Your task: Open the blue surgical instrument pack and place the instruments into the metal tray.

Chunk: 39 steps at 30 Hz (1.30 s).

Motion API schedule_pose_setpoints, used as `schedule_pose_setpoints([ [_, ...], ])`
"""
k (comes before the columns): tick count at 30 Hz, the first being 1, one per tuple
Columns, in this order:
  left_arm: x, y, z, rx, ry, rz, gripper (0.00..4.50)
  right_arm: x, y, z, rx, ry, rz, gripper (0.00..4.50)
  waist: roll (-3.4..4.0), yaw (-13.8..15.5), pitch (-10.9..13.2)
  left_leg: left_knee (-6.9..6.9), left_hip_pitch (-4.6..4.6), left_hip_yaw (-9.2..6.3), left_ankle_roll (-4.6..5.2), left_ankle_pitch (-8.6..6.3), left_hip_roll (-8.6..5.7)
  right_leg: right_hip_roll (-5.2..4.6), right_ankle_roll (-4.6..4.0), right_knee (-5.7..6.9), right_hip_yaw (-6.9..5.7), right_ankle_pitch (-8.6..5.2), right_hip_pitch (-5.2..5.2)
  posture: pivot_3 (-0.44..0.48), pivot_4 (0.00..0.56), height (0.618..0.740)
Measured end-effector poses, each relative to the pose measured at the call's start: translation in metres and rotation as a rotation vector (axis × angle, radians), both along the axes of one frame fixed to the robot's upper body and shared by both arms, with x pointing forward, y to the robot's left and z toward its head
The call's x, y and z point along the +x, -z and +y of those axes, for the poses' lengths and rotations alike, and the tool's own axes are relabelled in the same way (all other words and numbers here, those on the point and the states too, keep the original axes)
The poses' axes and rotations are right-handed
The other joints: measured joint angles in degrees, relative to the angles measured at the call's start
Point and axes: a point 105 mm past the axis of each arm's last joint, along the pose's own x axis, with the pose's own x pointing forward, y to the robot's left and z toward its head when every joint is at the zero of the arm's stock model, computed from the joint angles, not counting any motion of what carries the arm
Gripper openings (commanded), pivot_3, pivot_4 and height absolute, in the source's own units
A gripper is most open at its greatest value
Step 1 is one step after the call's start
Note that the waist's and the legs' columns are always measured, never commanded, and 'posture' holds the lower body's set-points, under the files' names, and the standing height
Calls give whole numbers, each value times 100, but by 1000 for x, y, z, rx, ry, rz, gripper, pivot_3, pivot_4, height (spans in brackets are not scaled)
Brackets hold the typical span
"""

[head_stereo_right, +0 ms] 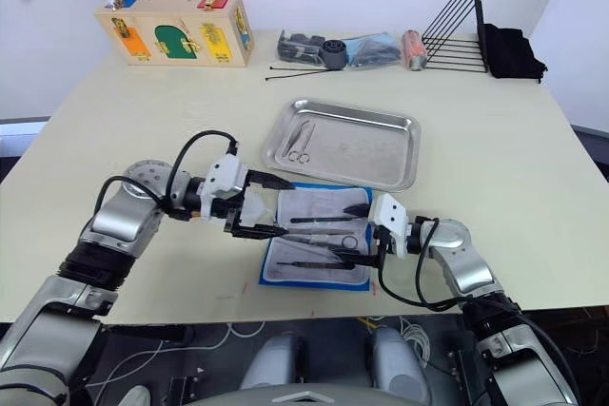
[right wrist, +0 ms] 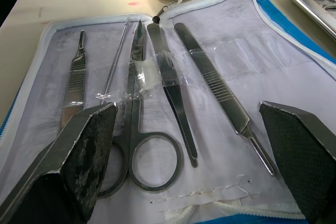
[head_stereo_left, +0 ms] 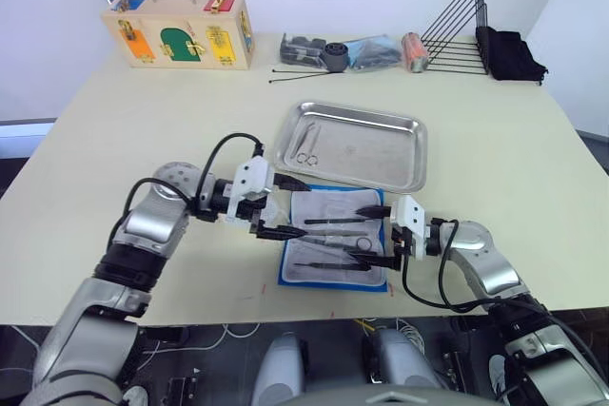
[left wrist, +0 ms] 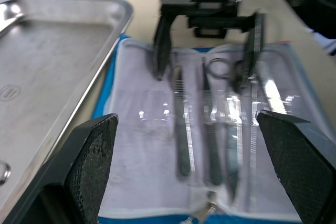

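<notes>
Left eye view takes in the wide pale cream table, and on it the shallow rectangular shiny steel tray with one pair of small ring-handled scissors already lying near its left end. Just in front of the tray, nearly touching its near rim, lies the bright blue cloth instrument pack, already unfolded flat with its pale grey-white lining up. The pack is open, so the step in hand is moving the instruments across, and most of that is not yet done.

Both arms reach in over the pack from opposite ends. The left gripper has its black fingers spread wide over the pack's left part, holding nothing. The right gripper is likewise wide apart and empty over the right part.

Right wrist view adds what the head views cannot resolve: a row of thin silver instruments, including ring-handled scissors, tweezers and a slim handle, lying under a clear strap. The next move, I judge, calls for sliding one instrument out lengthwise rather than lifting it straight up. Left wrist view shows the tray's rim right beside the pack's edge.
</notes>
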Motion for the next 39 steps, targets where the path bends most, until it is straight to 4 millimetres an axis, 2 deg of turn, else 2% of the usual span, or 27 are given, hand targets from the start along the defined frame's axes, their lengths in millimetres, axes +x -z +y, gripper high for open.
schedule_pose_setpoints([
  [3,3,10,-4,4,-17,15,3327,0,0,0,0,0,0,4500,-1,-2,-1,0,0,-1,0,0,0,0,0,0,-1,0,0,0,150,740],
  [6,7,15,-4,30,-18,6,1886,0,0,0,0,1,0,4500,-1,0,-1,0,0,-1,0,0,0,0,0,0,-2,0,0,0,150,740],
  [15,10,22,-4,81,12,-23,1886,0,0,0,0,3,-1,4500,1,0,-2,0,0,-2,0,0,0,0,-1,0,-2,0,0,0,150,740],
  [26,16,35,-18,87,38,-21,1886,0,0,0,0,6,0,4500,12,1,-12,0,1,-1,0,0,-1,0,0,1,-2,0,2,0,150,740],
  [29,14,36,-17,97,56,-22,1170,0,1,0,0,9,1,4500,17,2,-21,0,1,-1,0,0,-1,0,0,0,-1,0,2,0,150,740],
  [30,14,37,-17,98,60,-20,585,0,1,0,0,9,1,4500,17,2,-22,0,1,-1,0,0,-1,0,0,0,-1,0,2,0,150,740],
  [31,13,37,-17,101,65,-14,197,0,1,0,0,9,2,4500,17,2,-24,0,1,-1,0,0,-1,0,0,0,-2,0,2,0,150,740],
  [32,13,37,-17,101,66,-12,84,0,1,0,0,10,2,4500,18,2,-26,0,1,-1,0,0,-1,0,0,0,-2,0,2,0,150,740],
  [39,11,39,-15,110,73,21,84,-1,2,-1,1,15,3,4500,25,2,-44,0,1,-1,0,0,-1,0,0,-1,-1,0,2,0,150,740],
])
